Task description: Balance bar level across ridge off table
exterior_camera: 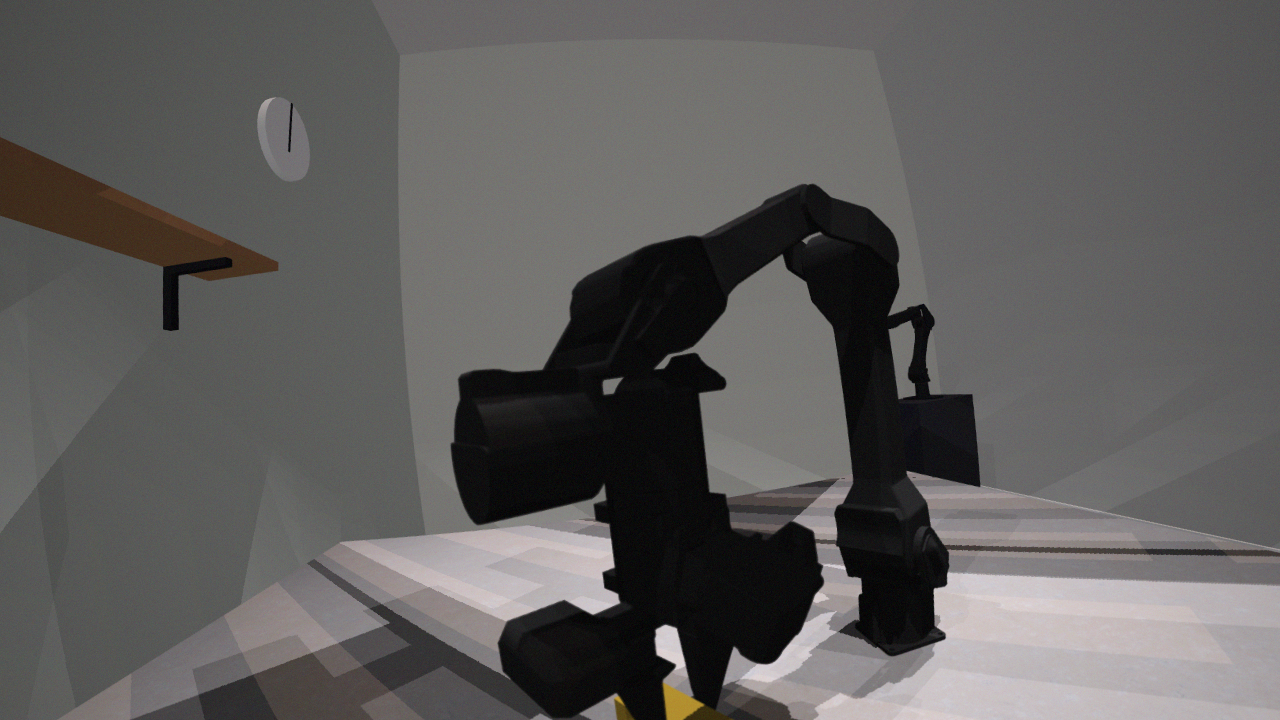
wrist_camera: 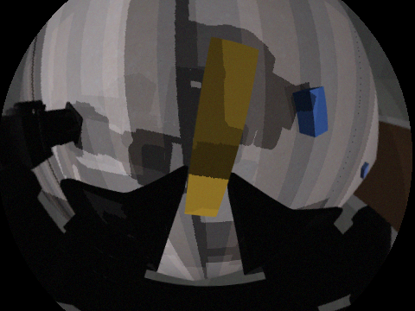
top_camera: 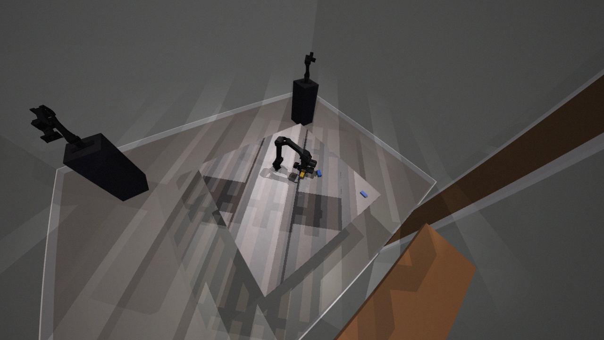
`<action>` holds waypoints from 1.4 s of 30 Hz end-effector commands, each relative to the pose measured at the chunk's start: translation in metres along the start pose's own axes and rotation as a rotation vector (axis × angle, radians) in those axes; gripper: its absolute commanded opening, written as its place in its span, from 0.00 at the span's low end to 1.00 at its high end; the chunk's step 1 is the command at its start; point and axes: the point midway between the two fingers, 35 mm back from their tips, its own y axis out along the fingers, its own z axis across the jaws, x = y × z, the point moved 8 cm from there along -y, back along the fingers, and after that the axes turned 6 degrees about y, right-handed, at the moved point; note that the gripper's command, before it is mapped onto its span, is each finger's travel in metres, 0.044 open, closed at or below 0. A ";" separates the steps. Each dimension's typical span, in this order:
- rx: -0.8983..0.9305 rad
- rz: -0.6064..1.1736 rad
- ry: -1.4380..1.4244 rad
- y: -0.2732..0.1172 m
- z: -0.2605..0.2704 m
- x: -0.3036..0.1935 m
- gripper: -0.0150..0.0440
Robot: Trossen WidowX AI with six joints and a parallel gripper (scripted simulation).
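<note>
The yellow bar (top_camera: 302, 174) (exterior_camera: 679, 702) (wrist_camera: 239, 91) lies between the fingertips of my gripper (wrist_camera: 207, 173), running away from them in the wrist view. My gripper is slightly open around the bar's near part, with a thin gap at each side. In the exterior view the fingers reach down to the bar at the bottom edge. A blue faceted block (top_camera: 319, 173) (wrist_camera: 317, 114) stands right of the bar, apart from it. No ridge can be made out under the bar, and its contact below is hidden.
A smaller-looking blue piece (top_camera: 363, 194) (wrist_camera: 365, 170) lies farther right, near the table's corner. Two other black arms stand on dark pedestals (top_camera: 105, 169) (top_camera: 304, 101) beyond the table (top_camera: 270, 262). An orange-brown shelf (top_camera: 422, 287) (exterior_camera: 116, 210) is on the wall side.
</note>
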 end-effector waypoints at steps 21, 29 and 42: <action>0.000 0.000 0.000 -0.019 -0.003 0.000 1.00; 0.000 0.000 0.000 -0.100 0.000 0.000 1.00; 0.000 0.000 0.000 -0.100 0.000 0.000 1.00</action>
